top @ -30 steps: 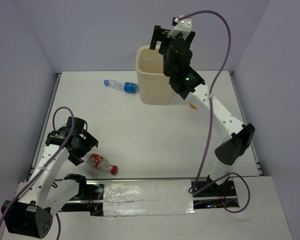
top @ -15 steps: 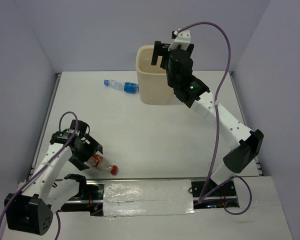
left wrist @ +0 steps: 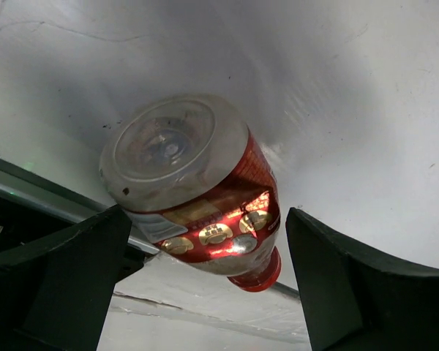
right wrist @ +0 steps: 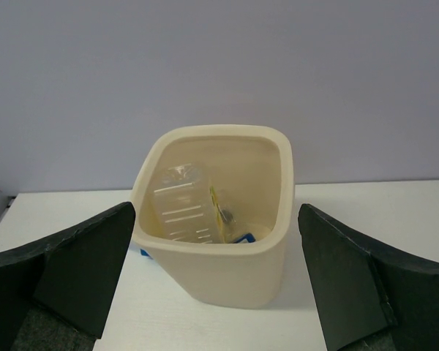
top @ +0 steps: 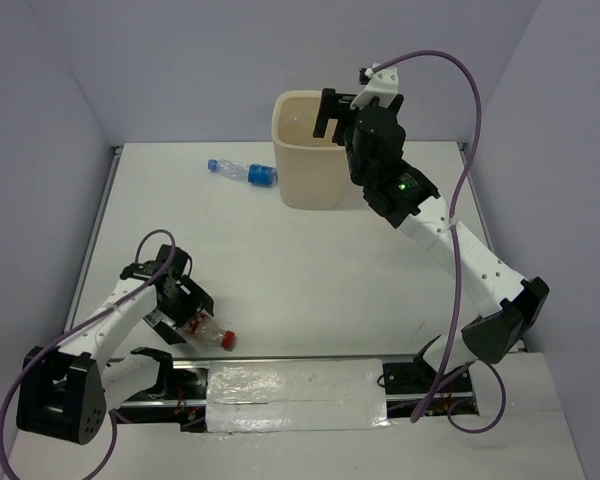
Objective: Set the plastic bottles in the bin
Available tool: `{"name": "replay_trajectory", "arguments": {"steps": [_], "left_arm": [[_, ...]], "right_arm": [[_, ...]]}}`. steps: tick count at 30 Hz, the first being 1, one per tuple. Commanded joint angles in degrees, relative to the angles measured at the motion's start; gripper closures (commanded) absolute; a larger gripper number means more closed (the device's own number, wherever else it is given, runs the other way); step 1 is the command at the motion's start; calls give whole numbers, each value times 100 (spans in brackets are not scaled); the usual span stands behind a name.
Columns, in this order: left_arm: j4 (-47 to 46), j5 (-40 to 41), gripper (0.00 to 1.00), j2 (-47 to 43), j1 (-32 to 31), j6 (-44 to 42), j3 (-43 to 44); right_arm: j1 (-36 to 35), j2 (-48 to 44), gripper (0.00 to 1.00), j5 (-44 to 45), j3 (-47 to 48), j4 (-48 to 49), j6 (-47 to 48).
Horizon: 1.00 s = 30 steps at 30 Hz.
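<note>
Left gripper [top: 187, 310], jaws apart, straddles the near-left red-capped bottle [left wrist: 197, 194], apparently to clamp it; right gripper [top: 330, 112], jaws apart and empty, hangs near the far bin [right wrist: 227, 274].

This looks like a robotics lab test cell. A white worktop [top: 310, 270] is boxed in on three sides by plain pale-lilac wall panels [top: 180, 60]. Two white-and-black robot arms, the left arm [top: 105, 325] and the right arm [top: 460, 250], are bolted at its near edge. Silver tape [top: 295, 395] covers the mounting rail, and a purple cable [top: 476, 100] loops overhead.
</note>
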<state>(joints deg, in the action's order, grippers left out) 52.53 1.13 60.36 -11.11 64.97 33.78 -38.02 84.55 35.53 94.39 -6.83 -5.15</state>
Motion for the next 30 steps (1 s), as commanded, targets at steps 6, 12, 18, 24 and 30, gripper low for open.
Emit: {"name": "replay_trajectory", "arguments": {"steps": [6,12,18,24,30], "left_arm": [[-516,28,9,301,-119,51,120],[-367,388,34,327,-154,-238,664],[-305,625,51,757,-145,-835,1981],[-568,460,60,1451,-145,-1766,4336],[-1245,-323,60,2576,-250,-2383,7346]], "right_arm": [[-56,-404,0,-11,-272,50,-144],[-48,-702,0,103,-403,6,-109],[-48,-1308,0,165,-764,-46,-162],[-48,-1986,0,376,-1177,-213,-241],[-56,-2794,0,639,-1651,-651,-557]]}}
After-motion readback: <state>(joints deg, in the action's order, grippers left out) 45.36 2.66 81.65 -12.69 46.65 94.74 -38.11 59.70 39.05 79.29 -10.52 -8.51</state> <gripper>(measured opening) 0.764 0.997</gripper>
